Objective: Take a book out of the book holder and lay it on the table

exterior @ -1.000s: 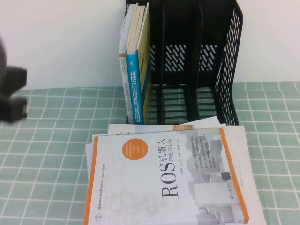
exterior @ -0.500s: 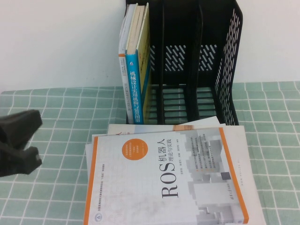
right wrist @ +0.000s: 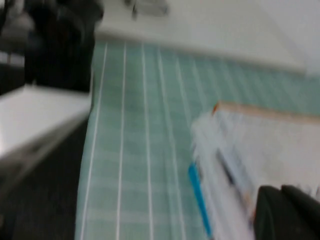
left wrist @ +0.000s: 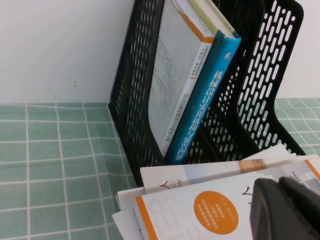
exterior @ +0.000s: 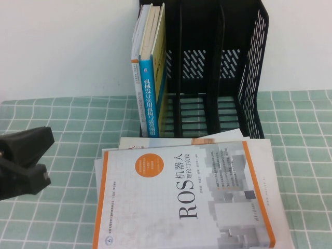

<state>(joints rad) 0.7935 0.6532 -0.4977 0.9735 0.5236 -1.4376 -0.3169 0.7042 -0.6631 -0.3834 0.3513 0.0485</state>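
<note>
The book [exterior: 197,202], white and grey with orange edge stripes and a black "ROS" title, lies flat and cover up on the table [exterior: 62,119], in front of the book holder [exterior: 254,78]. In the left wrist view the same book [left wrist: 175,212] lies beyond and well below my left gripper [left wrist: 277,187], whose fingers are shut with nothing in them. From above, the left gripper [exterior: 44,162] hovers at the left edge, clear of the book. My right gripper [right wrist: 280,192] is out of the high view. Its wrist view is blurred and shows it shut near a white, orange-edged book [right wrist: 270,145].
The black book holder [left wrist: 130,90] stands against the white wall. Its left compartment holds a blue-spined book [exterior: 149,98] and a white-spined book [exterior: 136,88], both upright. Thin white booklets [exterior: 155,142] stick out from under the ROS book. Green checked cloth [left wrist: 50,150] lies to the left.
My left gripper has come down and to the right along the left edge of the high view. The ROS book and the book holder have not moved.
</note>
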